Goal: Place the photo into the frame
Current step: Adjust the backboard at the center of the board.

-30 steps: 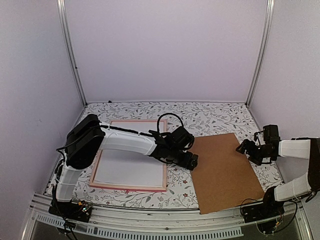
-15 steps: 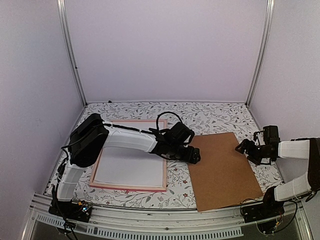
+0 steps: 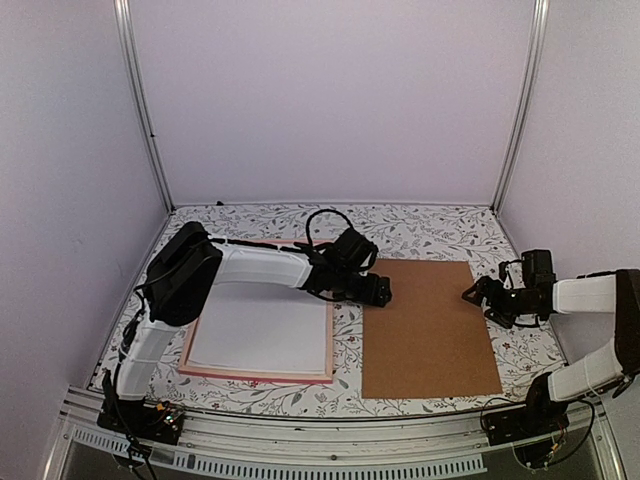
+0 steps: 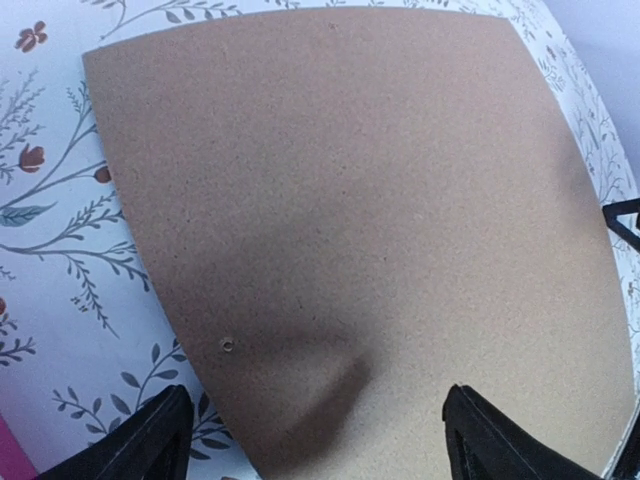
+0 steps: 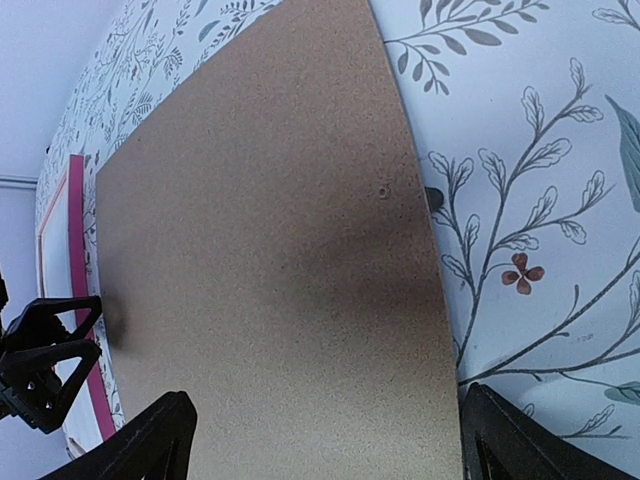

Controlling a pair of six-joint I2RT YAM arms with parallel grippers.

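A flat, matte brown board lies on the floral-print surface. Just left of the board sits the thin-railed pink frame, filled by a smooth white sheet. The left pincer is spread wide over the board's left edge and the right pincer is spread wide at its right edge. Neither grips anything.

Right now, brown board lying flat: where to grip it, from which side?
The brown board is thin and flat on the table, so only an edge offers purchase. Probably its right edge near the far corner, approached low from the right by the open right gripper, one finger slipping under.
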